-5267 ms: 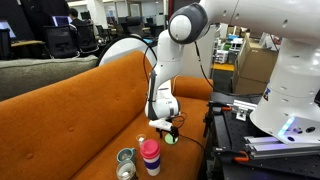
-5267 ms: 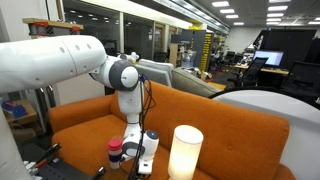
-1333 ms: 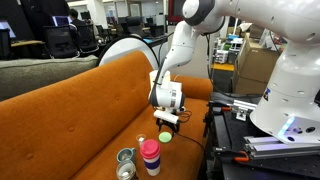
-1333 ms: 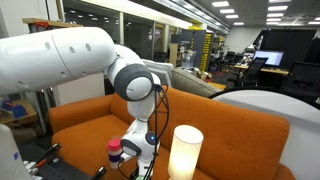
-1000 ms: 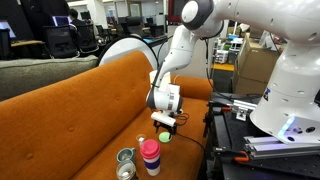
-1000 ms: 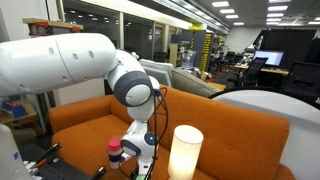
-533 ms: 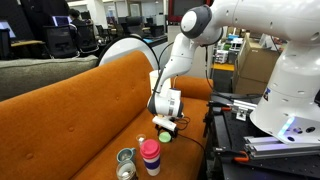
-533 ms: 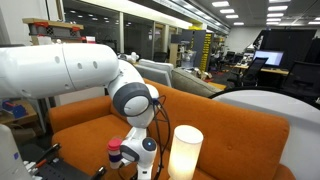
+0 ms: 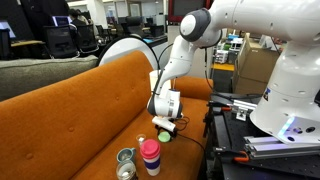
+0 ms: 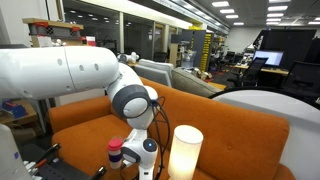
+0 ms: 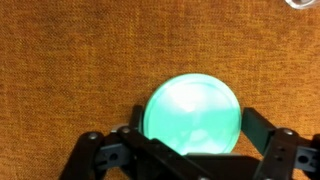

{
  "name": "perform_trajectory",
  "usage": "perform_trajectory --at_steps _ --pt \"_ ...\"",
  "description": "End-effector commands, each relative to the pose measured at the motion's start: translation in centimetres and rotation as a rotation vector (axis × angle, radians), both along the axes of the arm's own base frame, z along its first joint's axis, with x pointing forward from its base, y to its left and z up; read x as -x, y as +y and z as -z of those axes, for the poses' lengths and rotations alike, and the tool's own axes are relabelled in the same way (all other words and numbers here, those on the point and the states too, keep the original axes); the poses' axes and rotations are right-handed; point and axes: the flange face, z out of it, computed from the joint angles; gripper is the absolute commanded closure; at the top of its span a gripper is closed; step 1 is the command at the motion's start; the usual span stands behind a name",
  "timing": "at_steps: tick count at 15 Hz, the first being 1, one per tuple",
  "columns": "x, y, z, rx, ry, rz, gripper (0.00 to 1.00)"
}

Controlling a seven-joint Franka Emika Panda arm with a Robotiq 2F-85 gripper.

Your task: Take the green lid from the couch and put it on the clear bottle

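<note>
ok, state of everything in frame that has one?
green lid: off the bottle, flat on the couch, between the pincer's fingers
pincer: open, straddling the lid
clear bottle: upright, uncapped
pink bottle: upright, capped
white lamp: lit

Bare orange fabric of the couch (image 11: 60, 60) lies open above and to both sides of the green lid (image 11: 193, 113) in the wrist view. Only the fingers (image 11: 268, 140) flank it, spread apart and close to its rim. In an exterior view the seat between the gripper (image 9: 166, 127) and the backrest is free. Toward the seat's front, the pink bottle (image 9: 150, 157) and the clear bottle (image 9: 125, 157) stand just beside each other, narrowing passage there. A black rack (image 9: 230, 130) crowds the couch's end. In an exterior view a white lamp (image 10: 185, 152) stands near the arm.
</note>
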Motion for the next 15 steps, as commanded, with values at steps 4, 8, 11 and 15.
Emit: perform_trajectory --at_steps 4,8,11,15 --pt "-0.8 0.0 0.6 0.021 0.038 -0.013 0.20" --pt "-0.6 -0.3 1.0 0.017 0.044 -0.018 0.30" --pt "-0.3 -0.4 0.2 0.002 0.033 -0.015 0.30" --pt "0.0 -0.7 -2.3 -0.002 -0.001 -0.020 0.30"
